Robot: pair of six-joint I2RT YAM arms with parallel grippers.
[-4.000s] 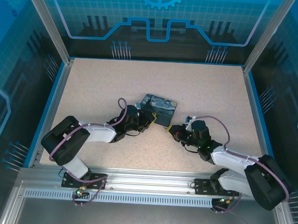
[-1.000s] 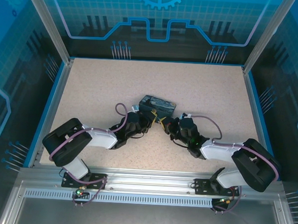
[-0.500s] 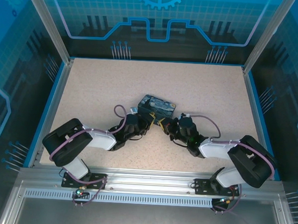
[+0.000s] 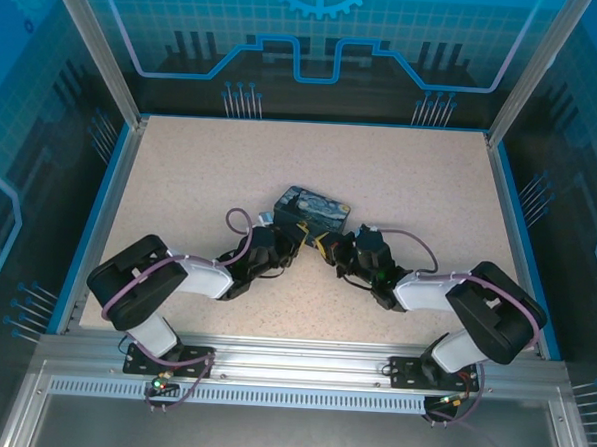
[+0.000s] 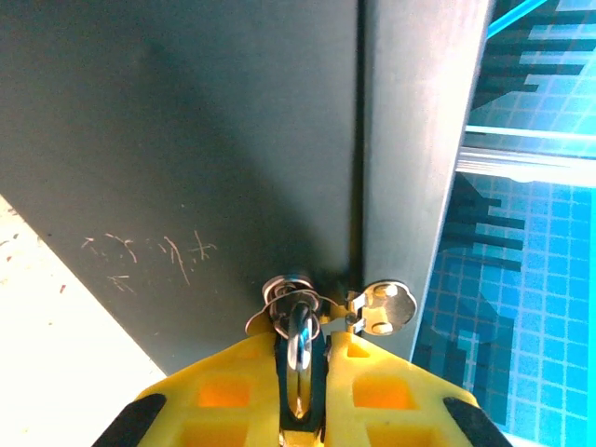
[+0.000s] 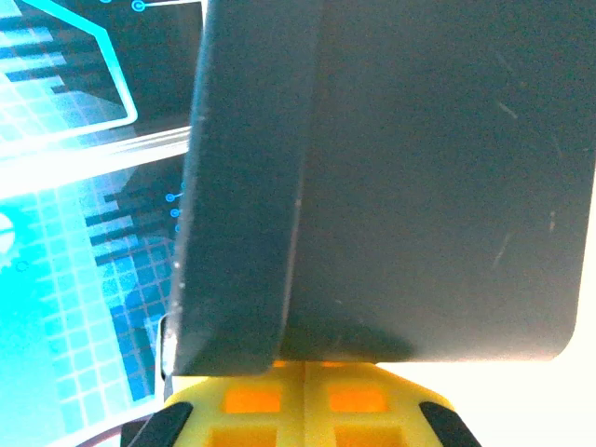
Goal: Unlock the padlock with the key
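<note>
— Where the two arms meet at the middle of the top view, how many things are there?
— One box [image 4: 315, 208], its printed face toward the camera. Two grippers reach its near side: the left gripper [image 4: 298, 238] from the lower left, the right gripper [image 4: 324, 245] from the lower right.
— And the padlock?
— One padlock [image 5: 298, 340], at the bottom centre of the left wrist view, up against the box's dark wall. The left jaws are nearly together and pinch its shiny metal between two yellow fingers [image 5: 233, 400]. Just to its right, one small round metal tab [image 5: 386, 305] sits on the box's edge.
— The right jaws?
— Pressed together at the bottom of the right wrist view, with two yellow fingertips [image 6: 251, 400] directly under the box's dark lower corner. Whether the key sits between them cannot be told.
</note>
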